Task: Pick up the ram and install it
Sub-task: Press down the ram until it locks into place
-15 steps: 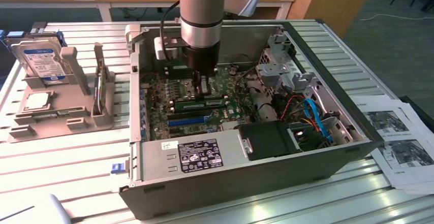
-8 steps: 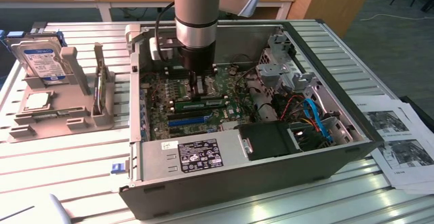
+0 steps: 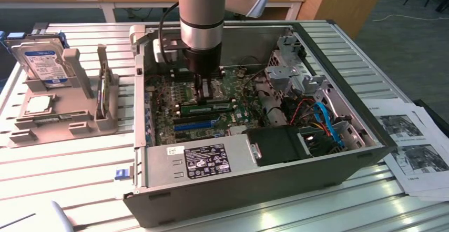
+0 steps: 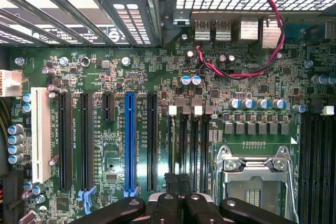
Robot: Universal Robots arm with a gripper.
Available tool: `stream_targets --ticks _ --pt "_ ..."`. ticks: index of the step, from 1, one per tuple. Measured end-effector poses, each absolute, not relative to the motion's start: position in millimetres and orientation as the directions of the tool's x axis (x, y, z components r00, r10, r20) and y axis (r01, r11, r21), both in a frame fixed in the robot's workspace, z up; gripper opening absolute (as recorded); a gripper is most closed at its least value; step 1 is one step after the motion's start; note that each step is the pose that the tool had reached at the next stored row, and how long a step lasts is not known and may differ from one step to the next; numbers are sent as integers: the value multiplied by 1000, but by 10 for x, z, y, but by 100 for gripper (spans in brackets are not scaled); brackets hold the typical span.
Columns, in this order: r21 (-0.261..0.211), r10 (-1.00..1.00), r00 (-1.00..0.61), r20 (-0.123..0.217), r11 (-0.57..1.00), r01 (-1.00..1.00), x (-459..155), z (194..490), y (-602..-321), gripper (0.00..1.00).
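Grey slatted metal table [image 3: 70, 163] carries an open computer case [image 3: 232, 184], side panel off. The arm [image 3: 202, 16] comes straight down into the case over the green motherboard [image 4: 252, 77]. At the exterior view's left a grey holder [image 3: 63, 121] stands on the table with the hard drive [image 3: 43, 63] upright in it (blue-white label facing the camera). Printed papers [image 3: 414, 153] lie at the exterior view's right, beside the case.

The gripper [image 3: 207, 91] is low over the board, jaws squeezed together with no gap; in the wrist view its fingertips [image 4: 170, 181] sit side by side over the black memory slots [image 4: 191, 145], next to the CPU socket [image 4: 254, 177].

The ram [image 3: 210, 107] is a green stick on the board just below the gripper tip in the exterior view, between the gripper and the blue slot [image 3: 195, 125]. Can't tell whether the fingers touch it. A red-black wire [image 4: 262, 40] loops across the board's far edge.
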State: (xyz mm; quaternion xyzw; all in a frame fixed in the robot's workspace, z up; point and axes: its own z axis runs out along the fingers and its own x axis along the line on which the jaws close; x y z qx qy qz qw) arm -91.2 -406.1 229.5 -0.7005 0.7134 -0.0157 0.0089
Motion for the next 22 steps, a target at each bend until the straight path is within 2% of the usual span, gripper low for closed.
stream_targets --ticks 22 --pt "-37 -1000 -19 9 18 -999 -912 2258 -4061 10"
